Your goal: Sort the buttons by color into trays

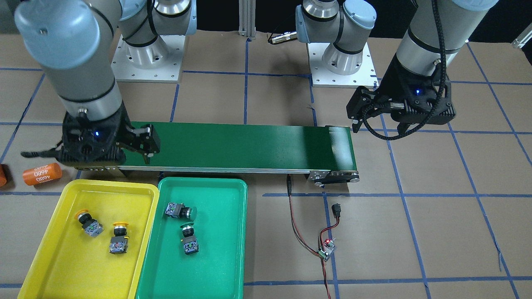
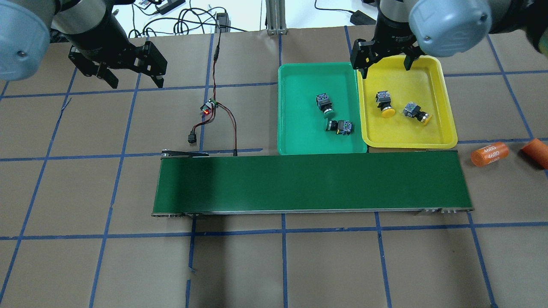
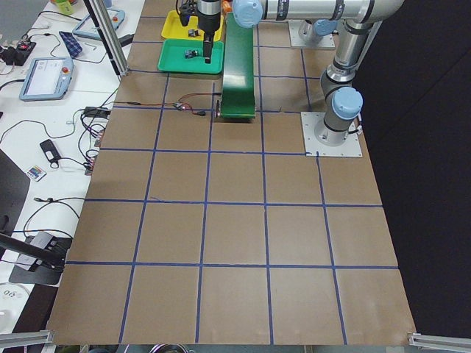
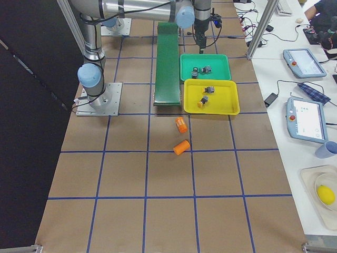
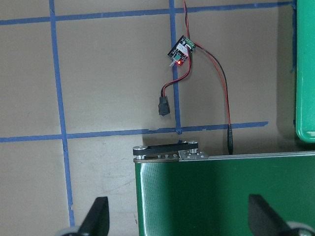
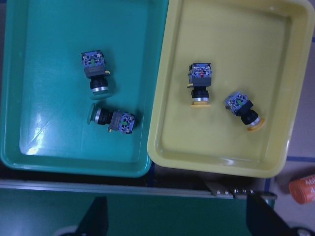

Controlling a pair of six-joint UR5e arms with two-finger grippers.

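Two green buttons (image 2: 324, 105) (image 2: 340, 126) lie on their sides in the green tray (image 2: 317, 65). Two yellow buttons (image 2: 384, 102) (image 2: 416, 112) lie in the yellow tray (image 2: 447, 111). The right wrist view shows the same: green buttons (image 6: 96, 71) (image 6: 113, 119) and yellow buttons (image 6: 200, 81) (image 6: 243, 109). My right gripper (image 2: 385, 68) is open and empty, held high near the trays. My left gripper (image 2: 135, 81) is open and empty, high over the table near the belt's other end.
A long dark-green conveyor belt (image 2: 312, 184) runs beside both trays. Two orange cylinders (image 2: 489, 154) (image 2: 537, 152) lie past the yellow tray. A small circuit board (image 2: 209, 107) with a red light and its wires lies on the table left of the green tray.
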